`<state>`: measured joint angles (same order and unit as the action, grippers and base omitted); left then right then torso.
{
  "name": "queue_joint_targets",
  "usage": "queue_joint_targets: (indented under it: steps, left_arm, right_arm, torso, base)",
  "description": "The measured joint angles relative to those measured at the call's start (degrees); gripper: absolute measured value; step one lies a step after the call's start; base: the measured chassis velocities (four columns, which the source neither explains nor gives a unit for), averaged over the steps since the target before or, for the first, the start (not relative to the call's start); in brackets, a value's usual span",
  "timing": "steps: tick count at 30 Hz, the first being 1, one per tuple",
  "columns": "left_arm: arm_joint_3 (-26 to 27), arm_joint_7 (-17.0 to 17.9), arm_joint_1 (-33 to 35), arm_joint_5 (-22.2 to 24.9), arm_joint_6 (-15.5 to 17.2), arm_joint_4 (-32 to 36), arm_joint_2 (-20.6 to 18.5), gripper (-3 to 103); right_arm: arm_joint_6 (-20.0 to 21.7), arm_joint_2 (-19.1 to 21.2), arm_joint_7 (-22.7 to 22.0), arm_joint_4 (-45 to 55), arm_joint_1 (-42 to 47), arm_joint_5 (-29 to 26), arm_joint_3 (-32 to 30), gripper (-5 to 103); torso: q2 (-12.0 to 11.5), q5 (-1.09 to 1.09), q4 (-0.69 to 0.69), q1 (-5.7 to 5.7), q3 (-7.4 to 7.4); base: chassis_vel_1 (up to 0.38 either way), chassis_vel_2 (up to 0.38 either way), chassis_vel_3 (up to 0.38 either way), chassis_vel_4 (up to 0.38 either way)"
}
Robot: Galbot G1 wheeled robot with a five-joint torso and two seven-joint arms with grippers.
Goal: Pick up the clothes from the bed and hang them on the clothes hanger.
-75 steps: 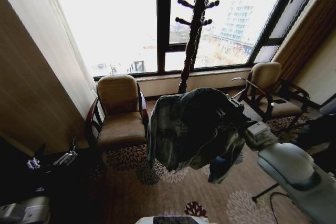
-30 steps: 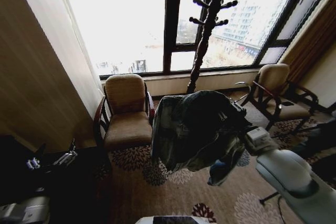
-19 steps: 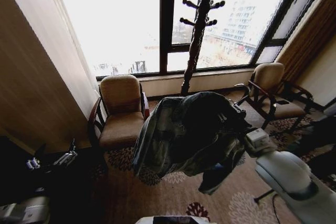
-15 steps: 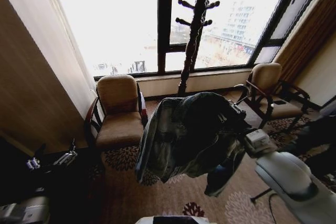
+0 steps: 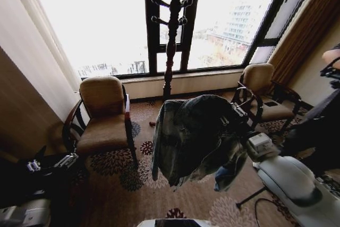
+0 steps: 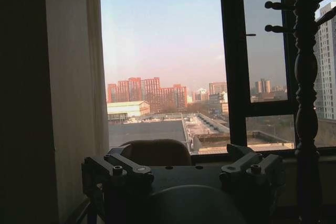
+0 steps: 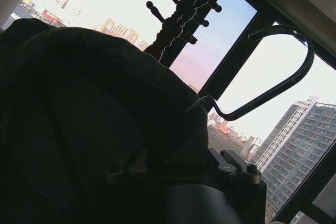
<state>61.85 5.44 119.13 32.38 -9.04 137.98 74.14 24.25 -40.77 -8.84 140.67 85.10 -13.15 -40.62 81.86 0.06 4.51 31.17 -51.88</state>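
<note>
The clothes, a faded denim jacket (image 5: 194, 136), hang in mid-air in the head view, draped over my right gripper (image 5: 240, 119), which is shut on the clothes hanger inside the jacket. The fingers show at the top of the jacket. The hanger's hook (image 7: 283, 80) curves out of the cloth in the right wrist view, and the jacket (image 7: 89, 124) is a dark mass there. My right arm (image 5: 289, 182) reaches in from the lower right. My left gripper (image 5: 53, 161) is parked low at the left, open (image 6: 189, 170) with nothing between its fingers. The bed is out of view.
A tall dark wooden coat stand (image 5: 171, 30) with pegs rises before the window, just beyond the jacket. One brown armchair (image 5: 101, 112) sits to its left and another (image 5: 260, 86) to its right. Patterned carpet (image 5: 133, 200) lies below. Curtains hang at both sides.
The whole picture has shifted, so the camera has moved: coat stand and left armchair now sit further left. The jacket's hem has swung back in and it stays on my right gripper.
</note>
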Motion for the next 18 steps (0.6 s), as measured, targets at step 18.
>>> queue_joint_targets:
  steps: [18]
  left_arm:
    - [0.0, 0.0, 0.0, 0.0, 0.0, 0.0, 0.0, 100]
  right_arm:
    - [-0.3, -1.2, 0.5, 0.8, 1.5, 1.3, 0.4, 33]
  torso:
    - [0.0, 0.00, 0.00, -0.02, 0.00]
  base:
    - [0.021, 0.006, 0.000, -0.010]
